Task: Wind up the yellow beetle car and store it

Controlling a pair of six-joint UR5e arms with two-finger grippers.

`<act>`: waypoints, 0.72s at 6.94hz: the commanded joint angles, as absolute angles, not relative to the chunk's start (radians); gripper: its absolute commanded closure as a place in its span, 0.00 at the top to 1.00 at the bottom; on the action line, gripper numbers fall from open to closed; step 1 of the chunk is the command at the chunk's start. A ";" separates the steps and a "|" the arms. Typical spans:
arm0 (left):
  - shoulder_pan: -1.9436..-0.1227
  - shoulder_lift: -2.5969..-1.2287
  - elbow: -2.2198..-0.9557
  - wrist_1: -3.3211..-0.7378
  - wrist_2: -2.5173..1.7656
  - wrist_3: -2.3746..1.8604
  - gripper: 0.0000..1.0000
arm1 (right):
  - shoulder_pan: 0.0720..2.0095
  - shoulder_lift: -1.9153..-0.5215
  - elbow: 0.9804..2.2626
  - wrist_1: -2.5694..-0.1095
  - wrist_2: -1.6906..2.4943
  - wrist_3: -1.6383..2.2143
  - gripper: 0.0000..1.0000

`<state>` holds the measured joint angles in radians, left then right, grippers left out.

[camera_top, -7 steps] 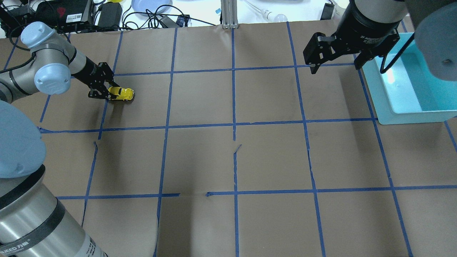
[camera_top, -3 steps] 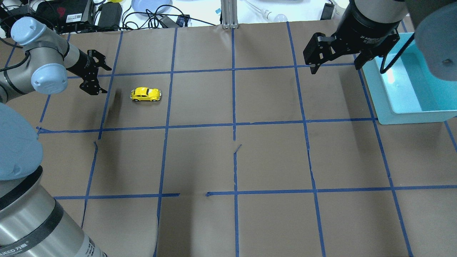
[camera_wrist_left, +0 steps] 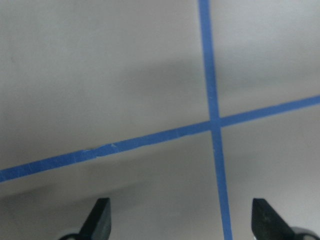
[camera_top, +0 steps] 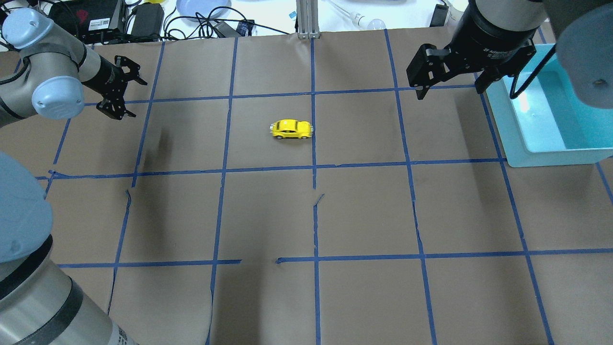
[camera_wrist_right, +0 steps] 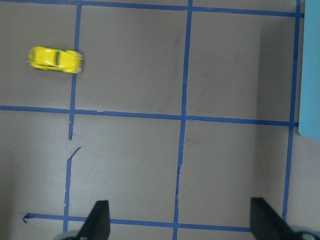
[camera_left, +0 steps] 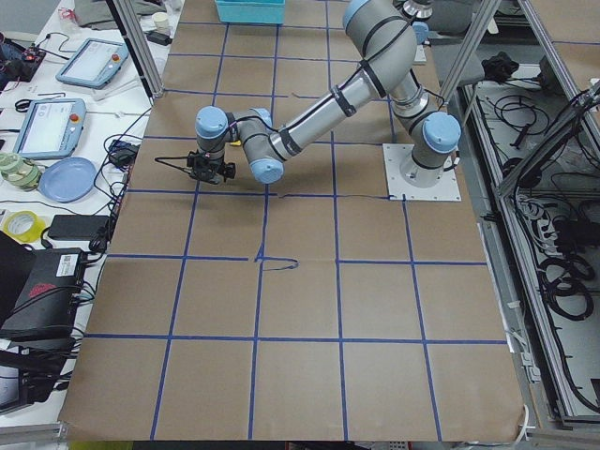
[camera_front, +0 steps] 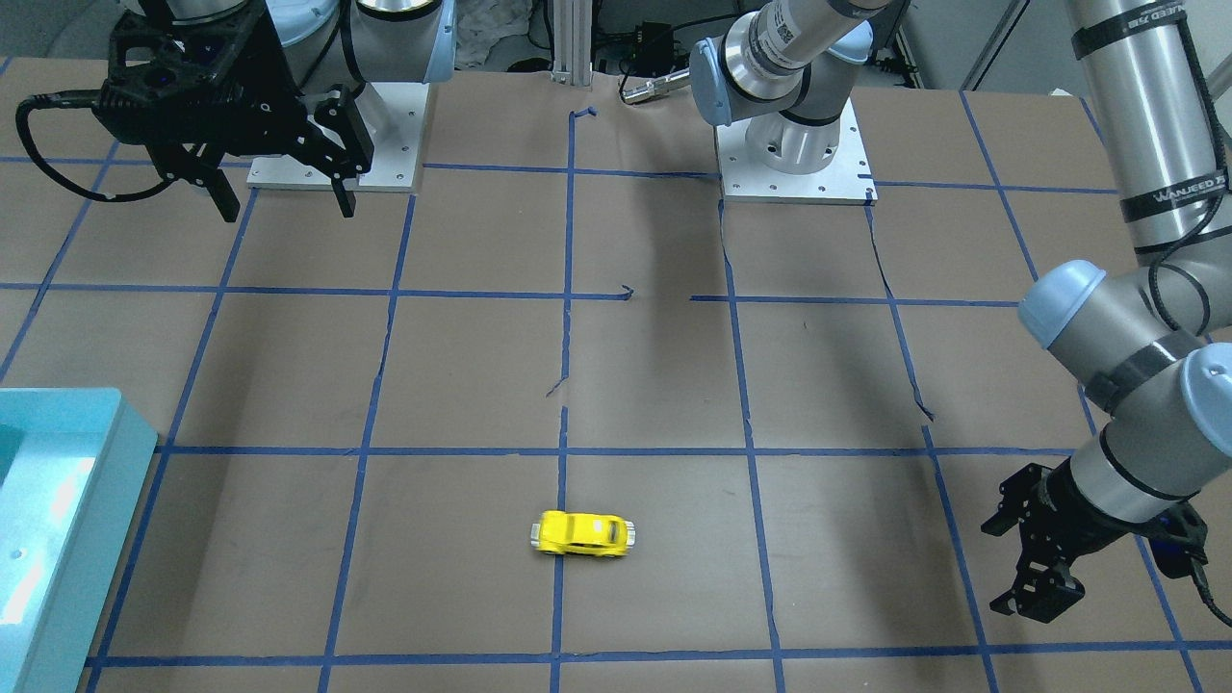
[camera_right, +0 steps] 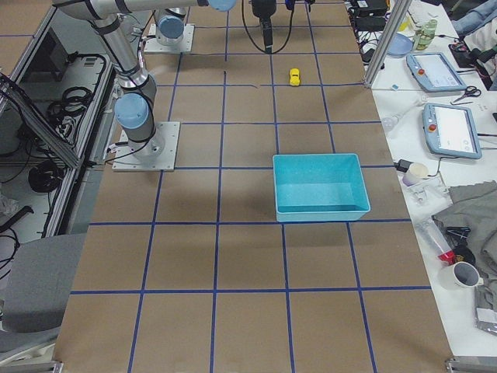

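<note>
1. Overhead exterior: I see the yellow beetle car [camera_top: 291,130] on its wheels on the table [camera_top: 364,211]. It's approx 12 o'clock from table centre, one end at the centre blue tape line [camera_top: 313,143], free of both grippers.
2. L gripper [camera_top: 137,99] is at 10 o'clock from the car, well apart, jaws spread and empty. Its wrist cam shows only a tape cross [camera_wrist_left: 215,122] btw the tips.
3. R gripper [camera_top: 450,92] is at 2 o'clock from the car, jaws wide and empty, just beside the teal bin [camera_top: 512,139].
4. Bin is at 3 o'clock from the car, well apart.
</note>
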<state>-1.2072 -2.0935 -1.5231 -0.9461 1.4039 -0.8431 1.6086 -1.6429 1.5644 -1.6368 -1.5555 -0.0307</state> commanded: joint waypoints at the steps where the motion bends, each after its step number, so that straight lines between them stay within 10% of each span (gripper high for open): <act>1: -1.233 -1.967 -1.491 -1.126 1.501 -0.510 1.00 | 1.609 -1.641 1.565 -1.637 -1.554 -0.031 1.00; 5: -1.363 -1.844 -1.367 -1.387 1.677 -0.281 1.00 | 1.611 -1.629 1.554 -1.635 -1.548 -0.120 1.00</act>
<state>-1.3219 -1.8715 -1.3808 -1.3609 1.6645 -0.3133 1.6089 -1.6386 1.5615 -1.6374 -1.5499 -0.0536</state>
